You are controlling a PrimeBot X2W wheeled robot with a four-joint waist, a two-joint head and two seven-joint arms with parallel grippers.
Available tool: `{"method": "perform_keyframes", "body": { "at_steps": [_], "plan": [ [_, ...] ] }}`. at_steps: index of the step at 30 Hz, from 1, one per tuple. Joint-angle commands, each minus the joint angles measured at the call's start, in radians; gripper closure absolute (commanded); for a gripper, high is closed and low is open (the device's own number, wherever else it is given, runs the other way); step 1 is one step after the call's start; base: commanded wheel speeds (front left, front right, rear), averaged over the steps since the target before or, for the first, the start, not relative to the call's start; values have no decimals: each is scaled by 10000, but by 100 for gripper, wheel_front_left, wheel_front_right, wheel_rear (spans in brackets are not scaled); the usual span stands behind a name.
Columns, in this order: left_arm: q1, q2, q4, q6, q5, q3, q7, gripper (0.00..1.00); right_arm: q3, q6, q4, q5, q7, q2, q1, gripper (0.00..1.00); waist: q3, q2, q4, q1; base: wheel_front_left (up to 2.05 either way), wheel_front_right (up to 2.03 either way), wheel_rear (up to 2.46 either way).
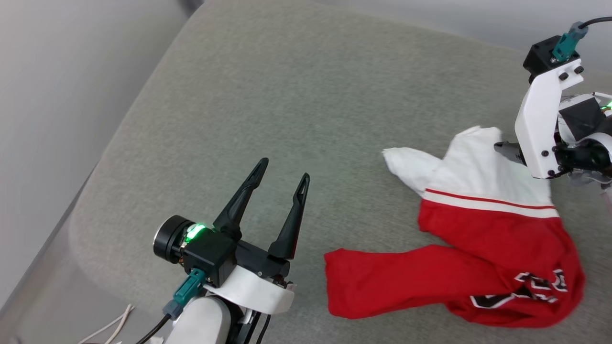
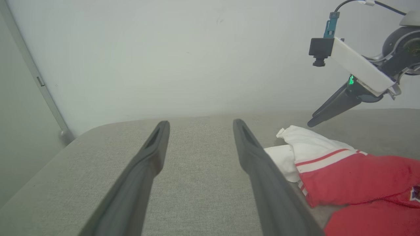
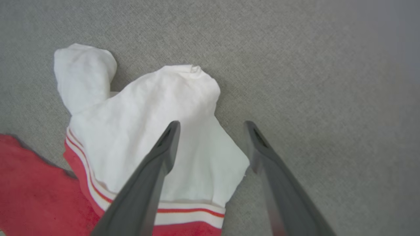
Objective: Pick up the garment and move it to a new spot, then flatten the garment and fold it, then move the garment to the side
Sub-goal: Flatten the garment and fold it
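The garment (image 1: 483, 239) lies crumpled at the right of a grey cushioned surface (image 1: 287, 95), white sleeves toward the far side, red body and black letters nearer me. My right gripper (image 1: 508, 149) hovers open at the white sleeve's far edge. In the right wrist view the right gripper (image 3: 212, 124) has one finger over the white sleeve (image 3: 147, 124) and the other over bare cushion. My left gripper (image 1: 282, 172) stands open and empty to the left of the garment. In the left wrist view the left gripper (image 2: 200, 124) has the garment (image 2: 354, 177) at its right, and the right gripper (image 2: 311, 124) hangs above it.
The cushion's rounded edge (image 1: 91, 191) drops off at the left and near side. White cables (image 1: 110, 327) lie at the bottom left by my left arm. A pale wall (image 2: 197, 59) rises behind the cushion. Bare cushion stretches left of and beyond the garment.
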Motion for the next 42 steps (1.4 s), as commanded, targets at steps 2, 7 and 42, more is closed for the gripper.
{"method": "perform_keyframes", "body": {
  "at_steps": [2,7,42],
  "plan": [
    [-159,-125,35,-26,-89,-76,-26,0,95,-3,389,-252,269,100,-239,0,470,-1,669,-1,0,0,0],
    [-154,-248,-22,-28,-162,60,-26,0,380,-3,995,-629,617,177,-467,0,743,-1,942,-1,0,0,0],
    [422,298,129,3,259,891,-26,0,-866,-3,-440,1184,-2242,-578,1119,100,-1296,-1,-1146,-1,0,0,0]
  ]
}}
